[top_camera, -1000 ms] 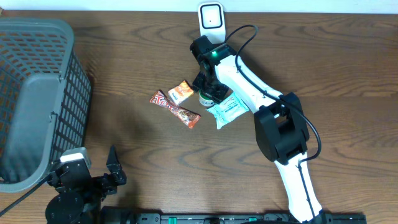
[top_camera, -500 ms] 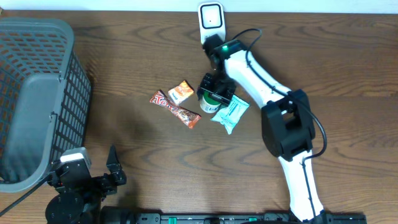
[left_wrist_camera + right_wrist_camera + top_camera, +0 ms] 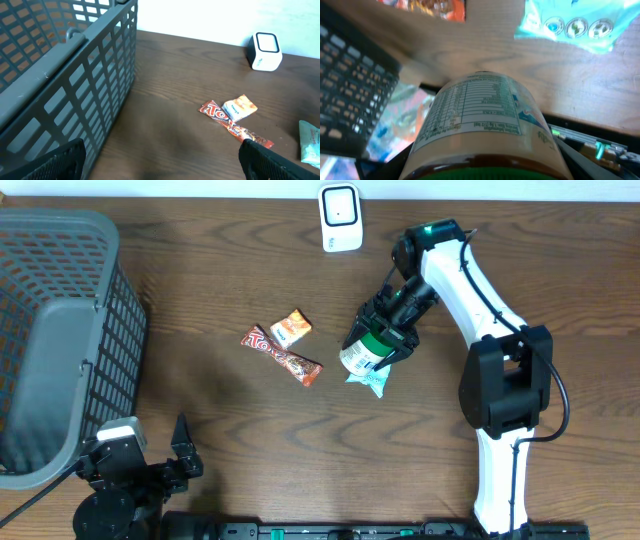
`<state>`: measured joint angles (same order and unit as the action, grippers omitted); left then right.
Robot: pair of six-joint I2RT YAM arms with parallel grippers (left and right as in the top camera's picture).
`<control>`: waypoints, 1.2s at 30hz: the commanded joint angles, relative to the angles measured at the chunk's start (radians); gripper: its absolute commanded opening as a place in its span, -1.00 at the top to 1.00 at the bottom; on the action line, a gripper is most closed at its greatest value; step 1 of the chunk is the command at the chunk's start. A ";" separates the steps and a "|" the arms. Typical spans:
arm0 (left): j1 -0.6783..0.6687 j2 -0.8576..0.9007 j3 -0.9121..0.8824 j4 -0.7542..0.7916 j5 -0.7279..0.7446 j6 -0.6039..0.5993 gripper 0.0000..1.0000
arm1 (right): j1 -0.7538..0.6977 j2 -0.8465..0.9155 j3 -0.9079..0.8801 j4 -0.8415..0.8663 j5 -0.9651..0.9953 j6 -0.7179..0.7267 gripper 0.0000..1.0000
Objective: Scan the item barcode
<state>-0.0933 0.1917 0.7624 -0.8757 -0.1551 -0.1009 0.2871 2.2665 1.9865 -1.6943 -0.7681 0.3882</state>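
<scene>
The item is a jar (image 3: 366,352) with a green lid and a white label, held tilted above the table right of centre. My right gripper (image 3: 392,318) is shut on it at the lid end. In the right wrist view the jar (image 3: 480,117) fills the lower middle, its nutrition label facing the camera; no barcode shows. The white scanner (image 3: 340,218) stands at the table's back edge, well up and left of the jar. My left gripper (image 3: 162,165) rests open and empty at the front left, high over bare wood.
A red candy bar (image 3: 282,355) and a small orange packet (image 3: 290,328) lie left of the jar. A teal pouch (image 3: 376,380) lies just under it. A grey mesh basket (image 3: 60,330) takes up the left side.
My right arm has swung right and away from the scanner, carrying the jar and tilting it. The teal pouch has shifted slightly. The left arm has not moved.
</scene>
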 commanded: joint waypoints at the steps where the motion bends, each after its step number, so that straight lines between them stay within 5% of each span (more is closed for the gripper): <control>1: 0.003 -0.005 -0.003 0.000 0.013 -0.002 -0.96 | 0.004 -0.024 0.002 -0.008 -0.105 -0.105 -0.07; 14: 0.003 -0.005 -0.003 0.000 0.013 -0.002 -0.95 | 0.042 -0.024 0.002 -0.007 -0.150 -0.111 -0.10; 24: 0.003 -0.005 -0.003 0.000 0.013 -0.002 -0.96 | 0.046 -0.024 0.043 0.308 -0.197 -0.086 -0.08; 32: 0.003 -0.005 -0.003 0.000 0.013 -0.002 -0.96 | 0.051 -0.024 0.172 0.703 0.079 -0.021 -0.04; 36: 0.003 -0.005 -0.003 0.000 0.013 -0.002 -0.96 | 0.060 -0.024 0.187 0.897 0.441 0.004 -0.05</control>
<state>-0.0933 0.1917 0.7624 -0.8757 -0.1551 -0.1009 0.3328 2.2669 2.1464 -0.8562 -0.6212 0.3637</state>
